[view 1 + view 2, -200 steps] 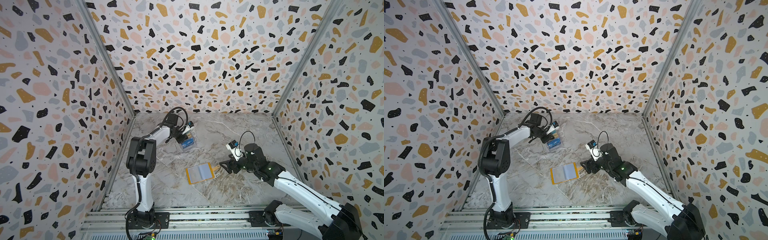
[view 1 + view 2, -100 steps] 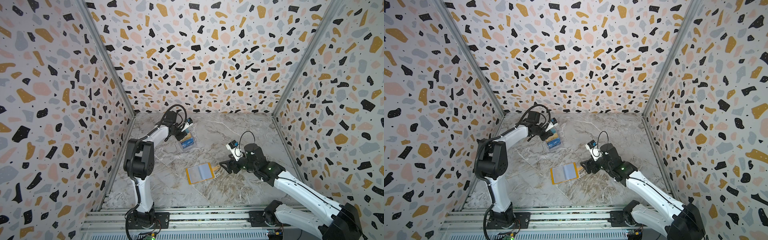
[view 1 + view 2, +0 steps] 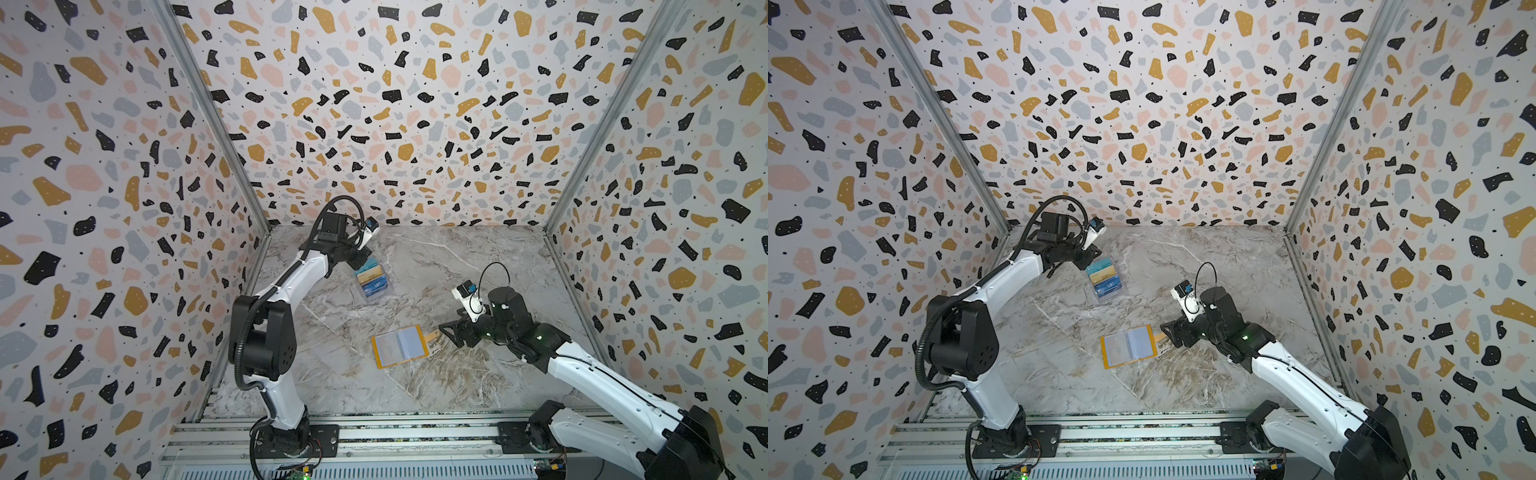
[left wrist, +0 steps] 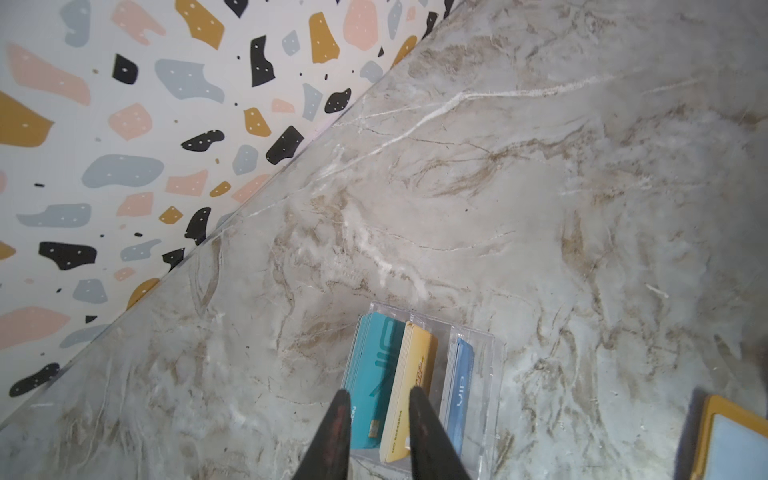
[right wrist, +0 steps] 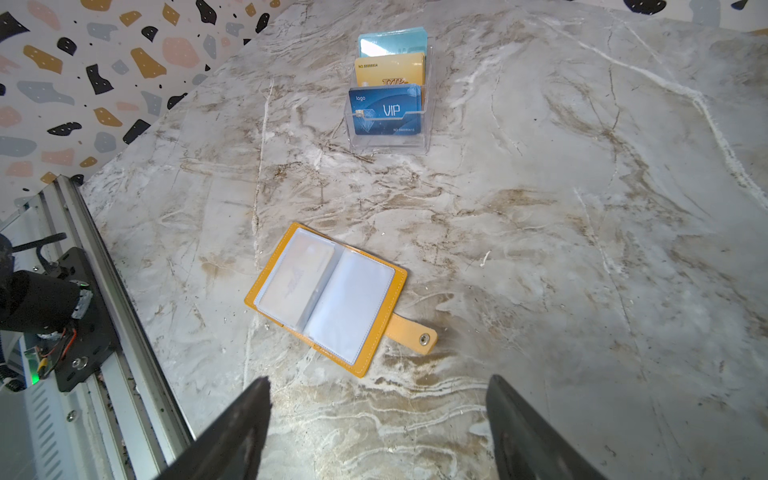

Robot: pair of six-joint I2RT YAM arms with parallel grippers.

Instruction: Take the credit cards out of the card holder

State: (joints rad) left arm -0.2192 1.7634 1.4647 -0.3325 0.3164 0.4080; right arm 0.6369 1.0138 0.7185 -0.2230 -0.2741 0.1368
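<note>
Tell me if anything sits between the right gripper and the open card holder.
Nothing visible does. Only bare table separates the open right gripper from the card holder. The clear card box stands well beyond it.

Yel. card holder [image 5: 328,291] open flat, cards [image 5: 390,68] upright

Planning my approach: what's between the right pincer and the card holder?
Only bare table separates right pincer from card holder, shown in the right wrist view.

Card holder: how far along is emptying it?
Done: teal card, gold-yellow card and blue card stand in the clear tiered plastic box. In hand: nothing; left gripper open over that box, right gripper open by the mustard-yellow folding card holder. Left: one sleeve shows a pale shape, perhaps a card.
</note>
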